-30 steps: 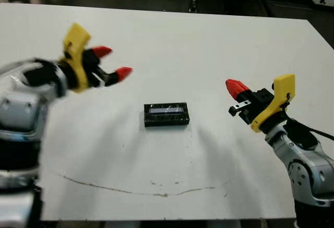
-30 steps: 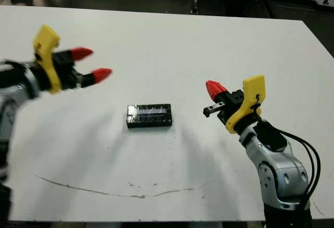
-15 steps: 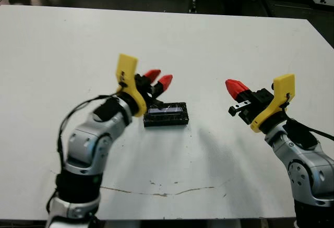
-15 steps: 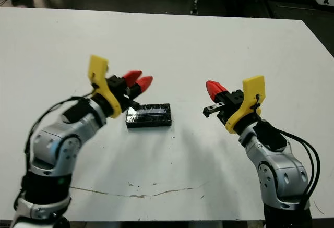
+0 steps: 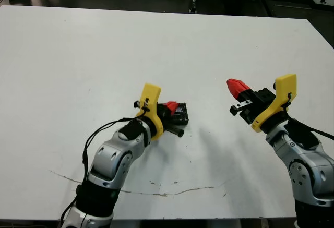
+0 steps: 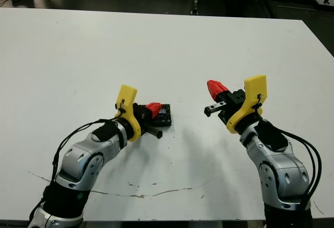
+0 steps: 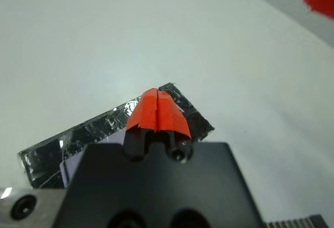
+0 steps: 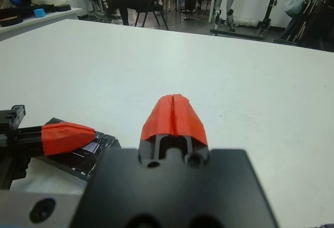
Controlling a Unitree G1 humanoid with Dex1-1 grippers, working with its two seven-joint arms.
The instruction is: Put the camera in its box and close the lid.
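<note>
Lid (image 7: 104, 126) closed on the box on white desk (image 5: 104, 45), left fingers (image 7: 156, 114) pressed together above it, right fingers (image 8: 174, 116) pressed together, well apart

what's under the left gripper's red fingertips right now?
The glossy, wrinkled black lid lies flat beneath the shut left gripper. Whether they touch is unclear. Anything beneath the lid is covered.

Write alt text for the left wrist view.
The left gripper, red fingertips pressed together, hangs just above a flat black box with a glossy wrinkled lid lying on the white table.
</note>
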